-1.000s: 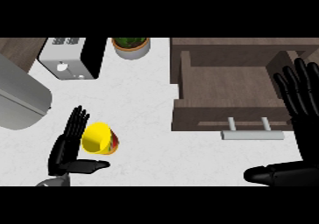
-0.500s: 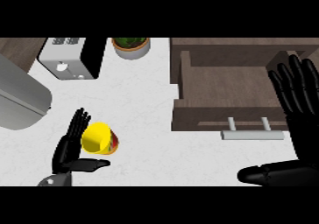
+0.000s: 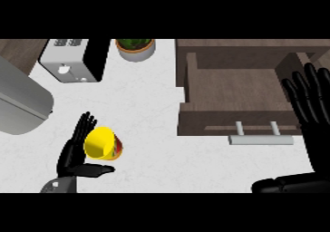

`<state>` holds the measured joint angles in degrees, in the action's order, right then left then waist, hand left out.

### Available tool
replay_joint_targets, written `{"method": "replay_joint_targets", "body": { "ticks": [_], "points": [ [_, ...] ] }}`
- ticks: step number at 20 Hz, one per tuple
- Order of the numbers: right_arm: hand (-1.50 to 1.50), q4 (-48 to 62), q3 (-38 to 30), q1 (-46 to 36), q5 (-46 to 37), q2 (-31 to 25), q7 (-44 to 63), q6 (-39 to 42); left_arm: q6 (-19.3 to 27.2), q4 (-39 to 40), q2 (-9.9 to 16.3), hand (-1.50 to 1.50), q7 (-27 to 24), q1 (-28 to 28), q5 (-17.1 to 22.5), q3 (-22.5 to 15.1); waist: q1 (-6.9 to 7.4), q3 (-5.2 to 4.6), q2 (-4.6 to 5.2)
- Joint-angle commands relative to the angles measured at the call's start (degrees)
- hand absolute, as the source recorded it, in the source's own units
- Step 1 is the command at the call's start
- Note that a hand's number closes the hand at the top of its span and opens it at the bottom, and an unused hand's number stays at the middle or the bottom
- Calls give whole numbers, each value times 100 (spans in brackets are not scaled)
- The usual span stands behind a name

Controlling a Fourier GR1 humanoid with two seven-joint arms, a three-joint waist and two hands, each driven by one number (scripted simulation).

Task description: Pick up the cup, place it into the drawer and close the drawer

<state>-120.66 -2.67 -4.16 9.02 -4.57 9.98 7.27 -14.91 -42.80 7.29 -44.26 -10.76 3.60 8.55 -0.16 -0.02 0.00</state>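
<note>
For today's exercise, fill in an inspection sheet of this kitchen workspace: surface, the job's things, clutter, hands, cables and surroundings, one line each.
Surface: white counter, lightly marbled.
Job's things: yellow cup standing upright on the counter; wooden drawer pulled open, nothing seen inside, metal handle at its front.
Clutter: toaster and potted plant at the far edge.
Hands: left hand open beside the cup, fingers straight; right hand open at the drawer's right side.
Cables: nothing seen.
Surroundings: grey rounded appliance at the left edge.

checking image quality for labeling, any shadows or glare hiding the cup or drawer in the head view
Head view: even, soft light, no glare; the yellow cup shows clearly beside the left hand; the open drawer interior is evenly lit, its right side partly covered by the right hand.
</note>
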Motion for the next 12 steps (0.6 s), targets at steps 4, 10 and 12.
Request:
{"method": "replay_joint_targets", "body": {
  "ticks": [4,10,12],
  "points": [
    [-150,-197,97,-313,-75,19,399,-204,-352,708,99,-150,-10,-536,301,251,-7,-1,1],
    [-150,-77,-119,156,143,-57,-59,164,-398,677,-152,-150,-255,-376,250,36,1,1,-2],
    [-150,-138,122,-121,-89,30,294,-97,-687,1112,-71,-150,-367,-762,293,113,-12,-2,3]
  ]
}}
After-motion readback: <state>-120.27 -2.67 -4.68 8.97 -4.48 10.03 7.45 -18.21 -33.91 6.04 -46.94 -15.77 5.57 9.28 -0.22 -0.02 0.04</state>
